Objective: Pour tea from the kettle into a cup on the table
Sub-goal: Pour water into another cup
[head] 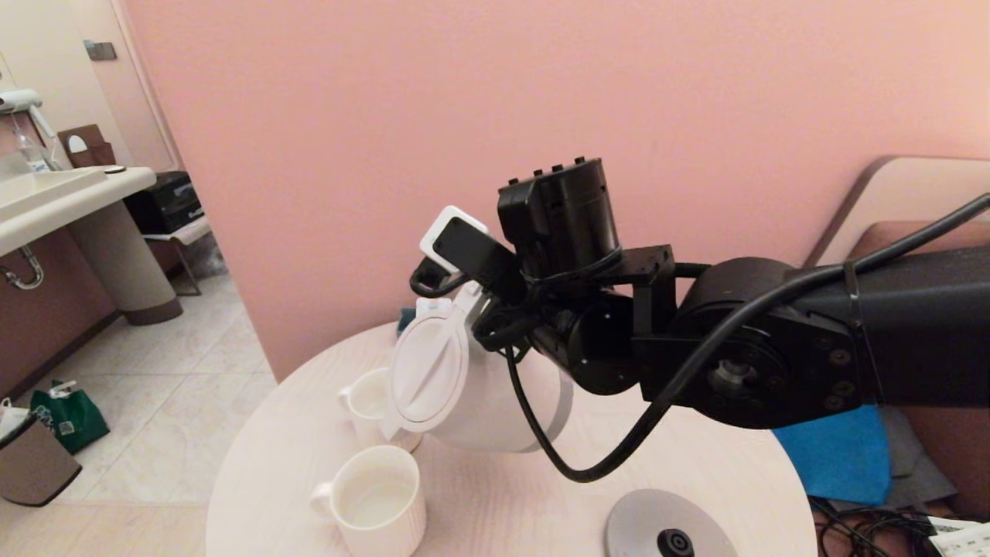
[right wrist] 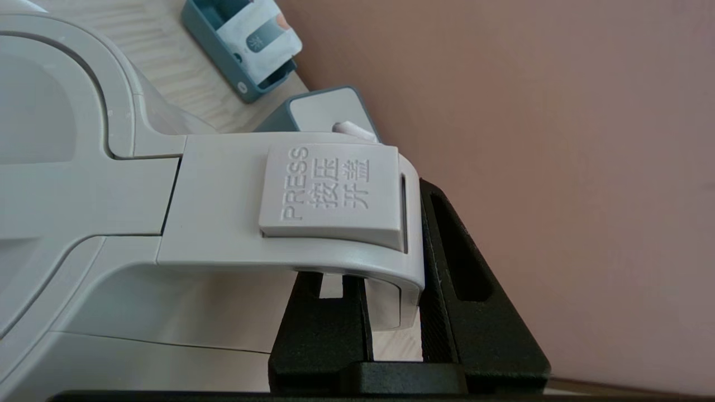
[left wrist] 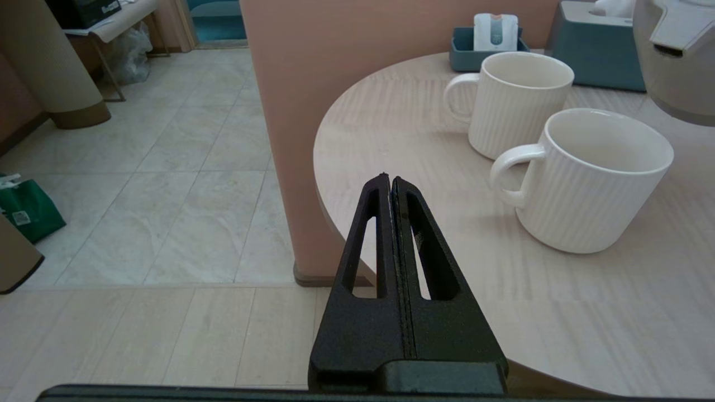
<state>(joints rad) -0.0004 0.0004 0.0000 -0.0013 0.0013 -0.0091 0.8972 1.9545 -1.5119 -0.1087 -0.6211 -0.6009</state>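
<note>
The white kettle (head: 495,410) hangs tilted above the round pale table (head: 503,510), its flat lid (head: 429,371) turned to the left and its spout to the right of the far cup (head: 363,398). My right gripper (right wrist: 391,279) is shut on the kettle's thick handle (right wrist: 251,195), just behind the "PRESS" lid button. A second cup (head: 379,503), alike, stands nearer the front edge. From the left wrist, both the near cup (left wrist: 592,178) and the far cup (left wrist: 516,100) show no liquid. My left gripper (left wrist: 389,178) is shut and holds nothing, low by the table's left edge.
The grey base disc (head: 642,526) lies at the table's front right. A blue tray with a sachet (left wrist: 491,42) and a teal tissue box (left wrist: 592,44) stand at the back by the pink wall. A bin (head: 31,464) is on the floor to the left.
</note>
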